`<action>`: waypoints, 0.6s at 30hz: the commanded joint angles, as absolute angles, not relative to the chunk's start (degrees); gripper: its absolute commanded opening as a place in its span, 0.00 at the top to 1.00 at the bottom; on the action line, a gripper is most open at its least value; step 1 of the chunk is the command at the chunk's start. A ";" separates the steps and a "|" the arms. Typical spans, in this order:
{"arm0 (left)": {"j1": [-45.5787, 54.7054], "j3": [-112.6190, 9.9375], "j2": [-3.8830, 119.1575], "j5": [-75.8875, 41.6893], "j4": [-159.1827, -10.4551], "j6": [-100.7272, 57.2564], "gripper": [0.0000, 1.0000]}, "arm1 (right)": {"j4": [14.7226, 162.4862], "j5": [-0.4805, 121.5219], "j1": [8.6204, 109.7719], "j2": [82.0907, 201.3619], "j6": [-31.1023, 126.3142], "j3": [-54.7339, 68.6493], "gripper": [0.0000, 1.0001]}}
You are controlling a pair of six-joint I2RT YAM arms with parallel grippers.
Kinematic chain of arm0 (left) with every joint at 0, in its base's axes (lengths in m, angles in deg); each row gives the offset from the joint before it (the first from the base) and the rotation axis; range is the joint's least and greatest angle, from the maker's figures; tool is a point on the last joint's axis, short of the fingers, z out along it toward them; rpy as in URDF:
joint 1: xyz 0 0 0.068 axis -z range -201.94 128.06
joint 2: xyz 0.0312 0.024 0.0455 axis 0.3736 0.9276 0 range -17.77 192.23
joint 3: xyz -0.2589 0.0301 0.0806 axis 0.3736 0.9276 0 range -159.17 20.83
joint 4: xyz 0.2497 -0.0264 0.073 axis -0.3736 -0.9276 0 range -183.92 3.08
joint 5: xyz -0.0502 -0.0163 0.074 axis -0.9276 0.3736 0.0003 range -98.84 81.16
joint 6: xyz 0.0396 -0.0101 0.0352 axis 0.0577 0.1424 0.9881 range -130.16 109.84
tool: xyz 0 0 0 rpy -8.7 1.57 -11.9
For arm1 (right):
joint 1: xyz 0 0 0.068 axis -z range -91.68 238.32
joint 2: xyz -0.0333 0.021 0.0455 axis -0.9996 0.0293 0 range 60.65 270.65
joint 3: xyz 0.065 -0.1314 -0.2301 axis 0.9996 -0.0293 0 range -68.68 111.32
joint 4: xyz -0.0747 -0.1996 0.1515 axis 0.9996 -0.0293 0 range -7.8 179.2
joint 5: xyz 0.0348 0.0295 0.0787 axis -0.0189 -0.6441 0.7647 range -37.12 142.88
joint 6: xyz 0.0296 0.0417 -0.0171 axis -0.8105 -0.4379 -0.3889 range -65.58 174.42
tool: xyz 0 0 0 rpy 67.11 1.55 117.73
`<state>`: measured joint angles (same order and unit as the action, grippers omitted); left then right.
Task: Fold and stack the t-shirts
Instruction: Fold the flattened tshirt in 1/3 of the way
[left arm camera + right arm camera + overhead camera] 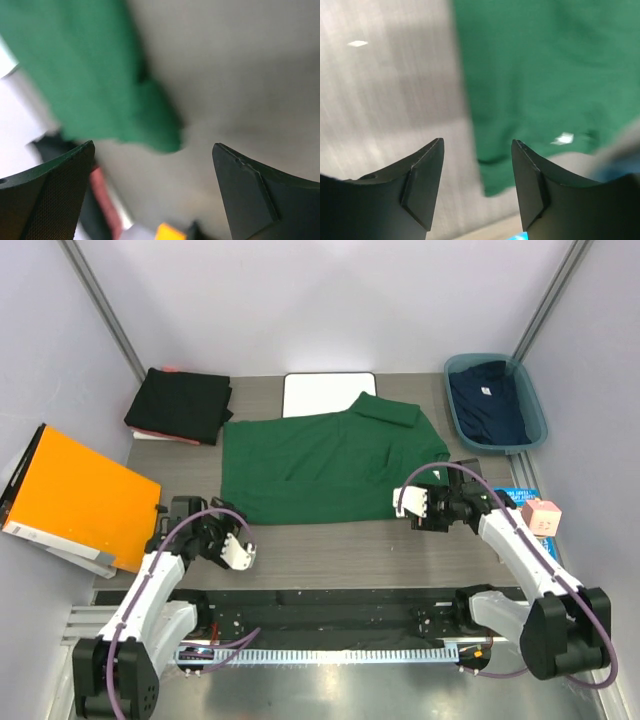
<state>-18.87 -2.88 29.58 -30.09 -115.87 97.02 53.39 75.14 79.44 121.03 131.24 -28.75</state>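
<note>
Though creased, soft dark green t-shirt (320,465)

The top view looks steeply down from above and behind the arm bases. It is far enough back to hold the whole desk (340,550), both arms and the side walls. The left wrist view rides just behind the left tool (152,165) and looks out along its fingers (55,195), which frame the bottom corners. It is very near the surface and blurred. The right wrist view sits likewise behind the right tool (476,150), looking down past its tips at the desk just ahead. All three views share the dark green t-shirt (320,465). Its edge lies ahead-left of the left tool and ahead-right of the right tool.
</note>
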 commanded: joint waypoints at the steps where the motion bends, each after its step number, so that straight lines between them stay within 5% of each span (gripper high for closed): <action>1: -19.12 -2.37 31.79 -33.27 -122.08 103.57 0.00 | 52.02 77.05 79.45 124.44 133.44 -28.43 0.40; 11: -19.04 -3.08 39.88 -28.44 -110.31 98.22 0.00 | 63.79 75.82 79.45 131.65 130.18 -29.65 0.43; 14: -19.04 -3.52 41.82 -27.82 -109.17 98.13 0.13 | 64.41 75.73 79.62 132.19 130.71 -30.44 0.43; 18: -19.03 -4.13 42.88 -27.38 -108.98 98.13 0.16 | 58.02 76.78 79.53 130.70 130.45 -27.29 0.39</action>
